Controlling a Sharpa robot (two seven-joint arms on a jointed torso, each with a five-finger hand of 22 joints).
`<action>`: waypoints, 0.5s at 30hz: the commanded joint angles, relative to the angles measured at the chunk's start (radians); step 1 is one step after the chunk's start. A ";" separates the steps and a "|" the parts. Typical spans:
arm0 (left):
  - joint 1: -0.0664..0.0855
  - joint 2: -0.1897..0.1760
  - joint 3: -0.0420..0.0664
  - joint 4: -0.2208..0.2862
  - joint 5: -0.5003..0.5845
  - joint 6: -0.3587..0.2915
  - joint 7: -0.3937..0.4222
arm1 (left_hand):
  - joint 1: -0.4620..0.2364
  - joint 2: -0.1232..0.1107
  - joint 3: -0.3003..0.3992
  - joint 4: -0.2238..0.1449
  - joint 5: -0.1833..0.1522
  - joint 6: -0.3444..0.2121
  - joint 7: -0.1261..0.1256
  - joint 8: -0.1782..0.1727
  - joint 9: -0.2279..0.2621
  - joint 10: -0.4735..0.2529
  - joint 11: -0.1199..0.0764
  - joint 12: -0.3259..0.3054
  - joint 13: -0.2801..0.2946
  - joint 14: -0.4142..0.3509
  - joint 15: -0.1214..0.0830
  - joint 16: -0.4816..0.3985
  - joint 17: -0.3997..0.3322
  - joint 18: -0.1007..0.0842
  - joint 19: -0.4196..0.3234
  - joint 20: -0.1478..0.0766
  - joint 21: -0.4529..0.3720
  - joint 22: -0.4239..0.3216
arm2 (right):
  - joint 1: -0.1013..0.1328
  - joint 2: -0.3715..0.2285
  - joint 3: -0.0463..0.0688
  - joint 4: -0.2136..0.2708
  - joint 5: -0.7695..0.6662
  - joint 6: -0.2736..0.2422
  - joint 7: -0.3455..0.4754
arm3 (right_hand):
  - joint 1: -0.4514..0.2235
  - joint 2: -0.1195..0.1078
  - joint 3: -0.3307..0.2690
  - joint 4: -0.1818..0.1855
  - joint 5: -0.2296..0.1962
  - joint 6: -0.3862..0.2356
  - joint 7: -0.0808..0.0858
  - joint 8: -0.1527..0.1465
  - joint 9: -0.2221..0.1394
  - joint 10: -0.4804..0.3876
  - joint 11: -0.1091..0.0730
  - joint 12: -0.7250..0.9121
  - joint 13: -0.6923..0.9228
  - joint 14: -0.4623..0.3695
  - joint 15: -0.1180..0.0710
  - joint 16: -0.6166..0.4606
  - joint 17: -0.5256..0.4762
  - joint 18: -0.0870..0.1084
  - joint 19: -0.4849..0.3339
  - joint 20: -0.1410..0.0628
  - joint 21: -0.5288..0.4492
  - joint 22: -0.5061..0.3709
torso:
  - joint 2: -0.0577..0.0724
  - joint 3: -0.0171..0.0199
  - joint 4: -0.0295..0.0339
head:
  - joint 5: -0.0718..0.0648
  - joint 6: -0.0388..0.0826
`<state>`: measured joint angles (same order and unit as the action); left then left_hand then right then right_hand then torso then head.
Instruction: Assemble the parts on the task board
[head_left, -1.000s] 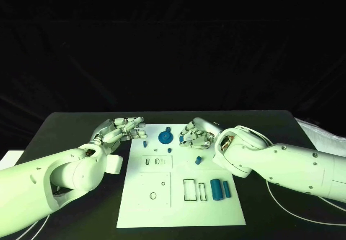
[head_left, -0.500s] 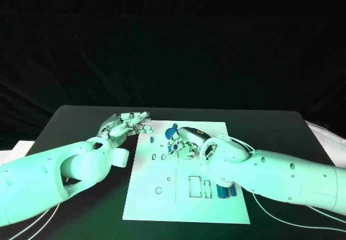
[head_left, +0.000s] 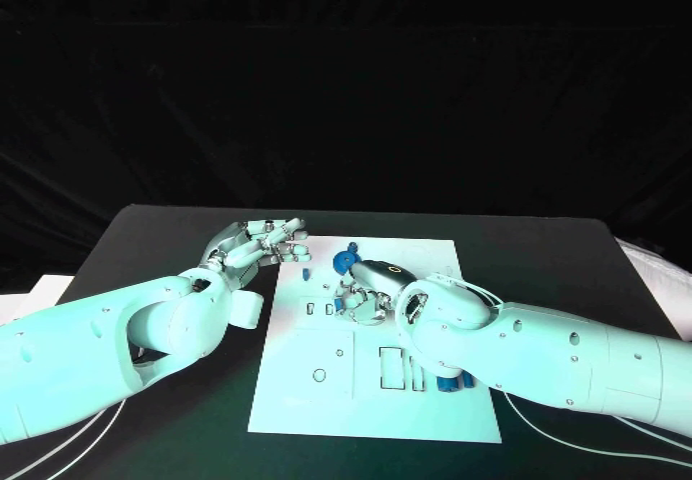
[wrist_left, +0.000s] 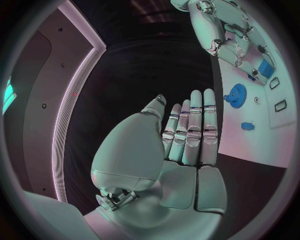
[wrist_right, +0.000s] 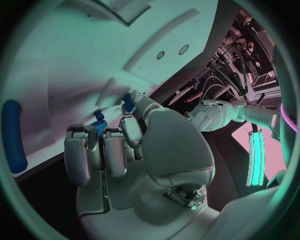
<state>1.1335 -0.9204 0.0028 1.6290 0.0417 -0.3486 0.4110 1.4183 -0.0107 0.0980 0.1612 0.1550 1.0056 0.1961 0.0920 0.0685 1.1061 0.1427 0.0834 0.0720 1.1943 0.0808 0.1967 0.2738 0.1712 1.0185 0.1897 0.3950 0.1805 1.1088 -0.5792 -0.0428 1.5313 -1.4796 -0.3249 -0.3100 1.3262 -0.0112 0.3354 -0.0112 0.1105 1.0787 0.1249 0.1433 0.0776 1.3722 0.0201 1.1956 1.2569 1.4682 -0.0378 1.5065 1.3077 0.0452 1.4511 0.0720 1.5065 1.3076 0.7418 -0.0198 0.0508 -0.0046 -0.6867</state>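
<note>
The white task board (head_left: 310, 400) lies in the middle of the black table. A blue gear (head_left: 346, 262) sits near its far edge, with a small blue part (head_left: 309, 272) left of it. My right hand (head_left: 364, 296) hovers low over the board just nearer than the gear, fingers curled down around small blue parts (wrist_right: 98, 126). Whether it grips one is hidden. Two blue cylinders (head_left: 456, 381) peek out beside the right forearm. My left hand (head_left: 267, 241) is held at the board's far left corner, fingers straight and holding nothing. The gear (wrist_left: 236, 93) also shows past it.
Rectangular slots (head_left: 391, 366) and a round hole (head_left: 319, 376) mark the board's near half. Black table (head_left: 159, 240) surrounds the board. A blue cylinder (wrist_right: 12, 135) lies on the board (wrist_right: 94, 60) beside my right hand.
The camera has shifted. My right hand has moved from right of the gear to just nearer than it, over the small parts. The left hand stays at the board's far left corner.
</note>
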 joint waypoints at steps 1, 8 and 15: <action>0.000 0.002 0.001 0.004 0.004 0.024 0.008 | 0.012 -0.001 0.000 -0.005 -0.006 0.008 0.001 -0.007 0.000 0.008 -0.002 -0.006 -0.001 0.003 0.003 -0.006 0.001 0.010 0.004 0.000 0.003 0.001 | -0.002 -0.001 -0.001 0.003 -0.037 0.054 -0.006 | -0.013 -0.007 -0.008 -0.001 0.004 0.030 -0.019 0.008 0.024 -0.001 0.004 -0.001 0.000 0.075 -0.005 -0.005 0.133 -0.004 -0.008 -0.001 -0.004 0.088 | 0.000 0.0009 -0.0003 | 0.001 -0.002; 0.000 0.002 0.001 0.006 0.004 0.026 0.008 | 0.012 -0.001 0.000 -0.005 -0.006 0.008 0.001 -0.007 0.000 0.008 -0.002 -0.006 -0.001 0.003 0.003 -0.006 0.001 0.010 0.004 0.000 0.003 0.001 | -0.004 0.000 -0.002 0.002 -0.051 0.063 -0.010 | -0.015 -0.011 -0.010 -0.002 0.004 0.029 -0.019 0.007 0.024 -0.002 0.004 -0.004 -0.002 0.075 -0.005 -0.005 0.132 -0.004 -0.009 -0.001 -0.004 0.087 | 0.000 0.0003 -0.0005 | -0.001 -0.004; 0.000 0.001 0.000 0.007 0.004 0.028 0.007 | 0.012 -0.001 0.000 -0.005 -0.006 0.008 0.001 -0.007 0.000 0.008 -0.002 -0.006 -0.001 0.003 0.003 -0.006 0.001 0.010 0.004 0.000 0.003 0.001 | -0.004 -0.002 -0.002 0.002 -0.075 0.082 -0.024 | -0.027 -0.024 -0.018 0.000 0.004 0.019 -0.015 0.000 0.021 -0.019 0.007 -0.035 -0.025 0.073 -0.003 -0.009 0.126 -0.002 -0.016 0.000 -0.009 0.077 | 0.000 0.0004 0.0000 | -0.003 -0.006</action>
<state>1.1337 -0.9203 0.0028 1.6328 0.0427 -0.3439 0.4107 1.4183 -0.0107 0.0980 0.1612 0.1550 1.0056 0.1961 0.0920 0.0685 1.1060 0.1427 0.0834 0.0721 1.1943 0.0808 0.1966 0.2736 0.1712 1.0185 0.1897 0.3950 0.1804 1.1089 -0.5801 -0.0415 1.5353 -1.5214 -0.2900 -0.3117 1.3046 -0.0329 0.3226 -0.0096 0.1106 1.0801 0.1236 0.1485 0.0991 1.3600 0.0300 1.1639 1.2327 1.4682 -0.0377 1.5009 1.3075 0.0452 1.4398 0.0727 1.5017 1.3074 0.7419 -0.0192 0.0502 -0.0077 -0.6920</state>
